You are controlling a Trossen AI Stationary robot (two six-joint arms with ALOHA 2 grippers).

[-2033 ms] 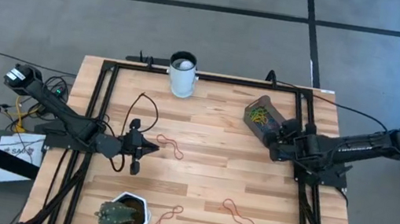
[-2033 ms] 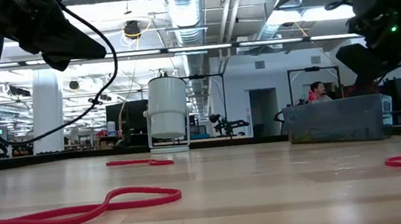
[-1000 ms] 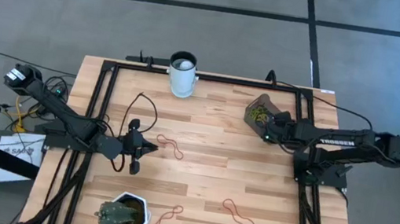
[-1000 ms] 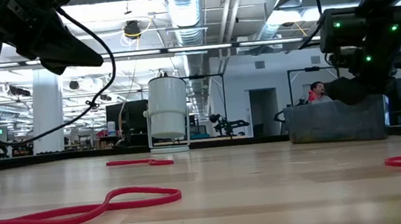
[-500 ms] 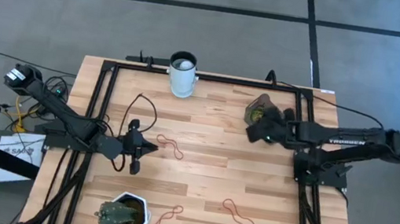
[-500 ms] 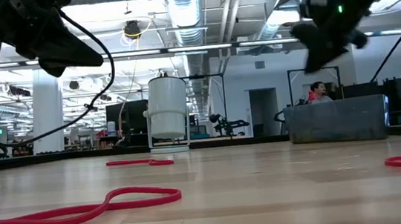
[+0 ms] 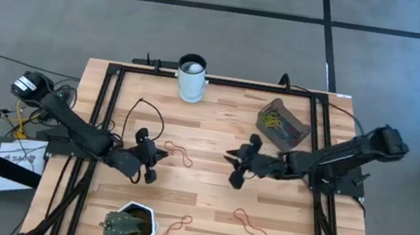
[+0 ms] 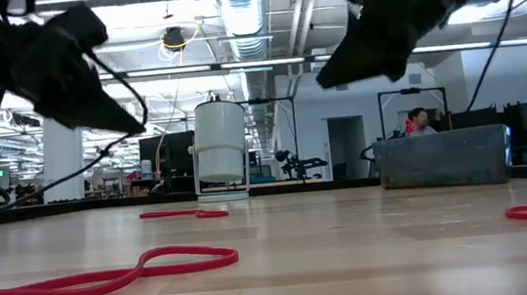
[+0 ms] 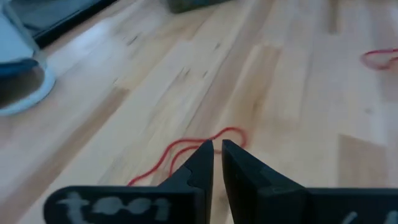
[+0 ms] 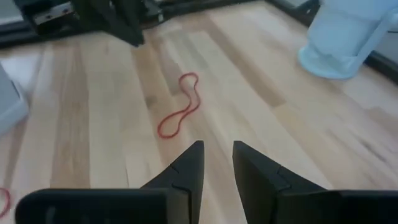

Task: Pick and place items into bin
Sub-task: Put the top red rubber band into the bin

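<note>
In the high view the bin (image 7: 282, 125), a small dark tray with several green and yellowish bands inside, rests flat near the table's far right corner. Three red band loops lie flat on the wood: one mid-table (image 7: 179, 154), one by the near edge (image 7: 174, 229), one at the near right (image 7: 250, 223). My left gripper (image 7: 156, 156) hovers just left of the mid-table band (image 9: 186, 151), its fingers shut (image 9: 217, 146). My right gripper (image 7: 233, 164) hangs over the table's middle, to the right of that band (image 10: 180, 112), its fingers a narrow gap apart (image 10: 218, 146) and holding nothing.
A white cylindrical cup (image 7: 192, 78) stands at the far edge. A white hexagonal plant pot (image 7: 130, 224) sits at the near left. A black frame (image 7: 116, 78) runs round the table's sides. A loose black cable (image 7: 144, 112) loops above the left arm. The mid-table red band lies between the two grippers.
My right gripper has left the bin, swinging toward the table's left and near side to the middle, and now points at the mid-table red band. My left gripper has dropped lower and edged a little toward that band. The bands and the bin have stayed put.
</note>
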